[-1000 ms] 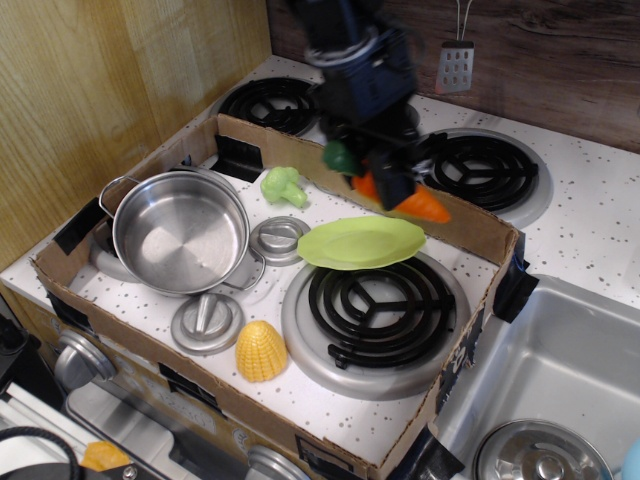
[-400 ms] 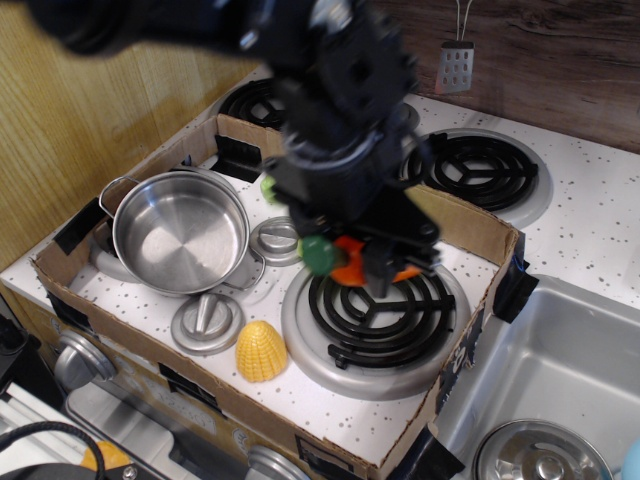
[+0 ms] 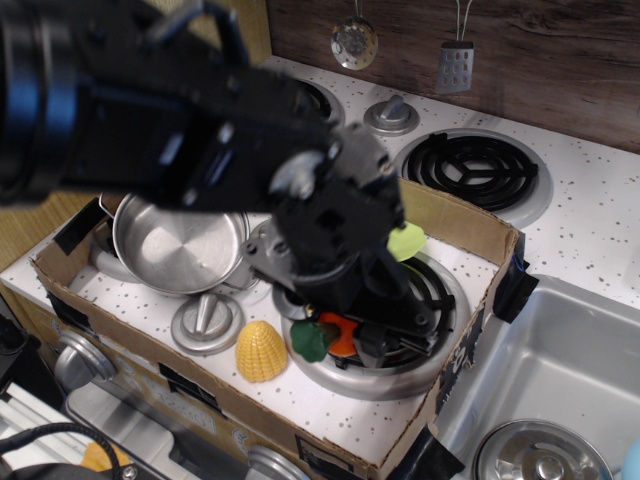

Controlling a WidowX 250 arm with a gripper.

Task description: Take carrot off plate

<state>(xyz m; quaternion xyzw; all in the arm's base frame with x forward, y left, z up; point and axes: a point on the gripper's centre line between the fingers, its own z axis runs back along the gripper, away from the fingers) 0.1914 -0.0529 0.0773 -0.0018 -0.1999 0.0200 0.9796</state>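
The carrot (image 3: pixel 332 336) shows only as a bit of orange body with its dark green stem end, held in my gripper (image 3: pixel 345 338) low over the front of the large coil burner (image 3: pixel 440 300). The gripper is shut on the carrot. My black arm fills the middle of the view and hides most of the lime plate (image 3: pixel 405 241); only a small edge of it shows at the arm's right, behind the burner. The carrot is off the plate, nearer the front of the box than the plate.
A steel pot (image 3: pixel 175 245) stands at the left inside the cardboard box (image 3: pixel 470 225). A yellow corn cob (image 3: pixel 261 351) lies just left of the carrot. Round metal knobs (image 3: pixel 205 322) lie near the pot. A sink (image 3: pixel 545 370) is at the right.
My arm has swung forward from the back wall of the box, carrying the carrot from above the plate to the front of the large burner. It now covers the plate and the broccoli.
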